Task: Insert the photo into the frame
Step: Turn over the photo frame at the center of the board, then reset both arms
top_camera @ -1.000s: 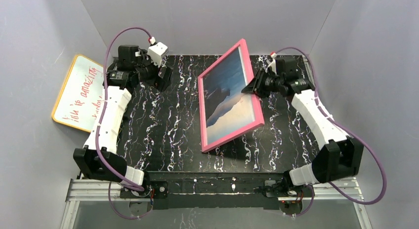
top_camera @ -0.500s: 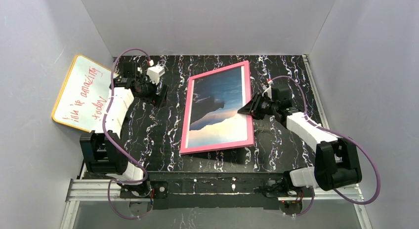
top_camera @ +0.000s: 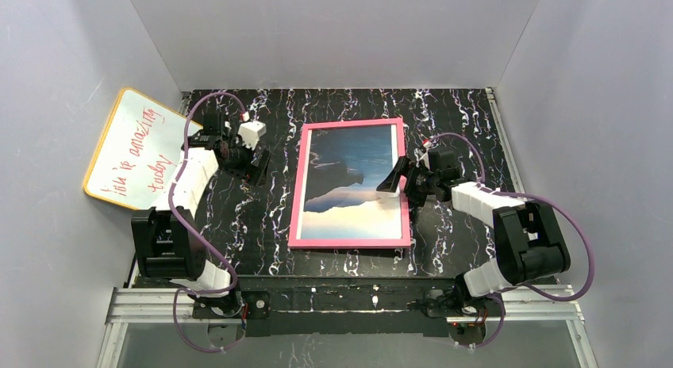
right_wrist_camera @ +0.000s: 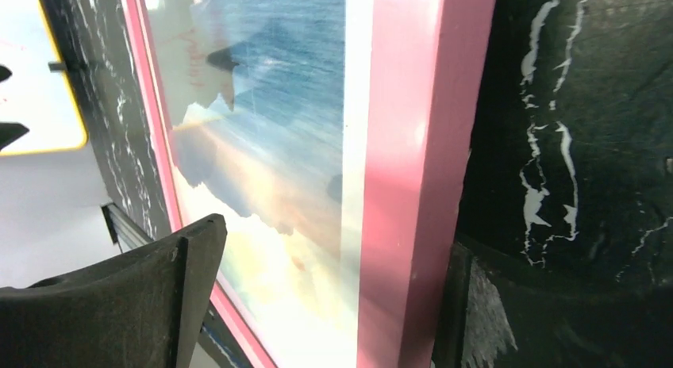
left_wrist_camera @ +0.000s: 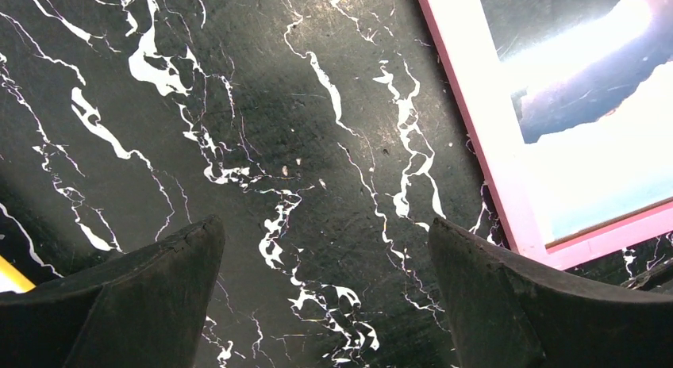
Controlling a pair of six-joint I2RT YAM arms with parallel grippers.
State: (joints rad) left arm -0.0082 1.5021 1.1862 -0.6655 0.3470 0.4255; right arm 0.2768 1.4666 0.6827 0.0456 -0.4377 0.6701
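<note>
The pink frame (top_camera: 295, 201) lies almost flat, face up, on the black marble table (top_camera: 262, 233), with the sea-and-hills photo (top_camera: 349, 182) showing inside it. My right gripper (top_camera: 399, 180) is open and straddles the frame's right rail (right_wrist_camera: 413, 146): one finger hangs over the photo (right_wrist_camera: 270, 130), the other sits just outside the rail; right gripper (right_wrist_camera: 337, 237). My left gripper (top_camera: 258, 163) is open with nothing in it, low over bare table left of the frame; in its wrist view, left gripper (left_wrist_camera: 321, 225) sees the frame's corner (left_wrist_camera: 476, 106) and photo (left_wrist_camera: 587, 106) at upper right.
A yellow-rimmed whiteboard (top_camera: 131, 150) with red writing leans off the table's left edge and also shows as the whiteboard (right_wrist_camera: 40, 106) in the right wrist view. Grey walls enclose the table on three sides. A metal rail (top_camera: 341, 300) runs along the near edge.
The frame, held tilted up on its edge a second ago, has come down almost flat on the table. The right gripper has opened off its rail. The left arm drew back slightly.
</note>
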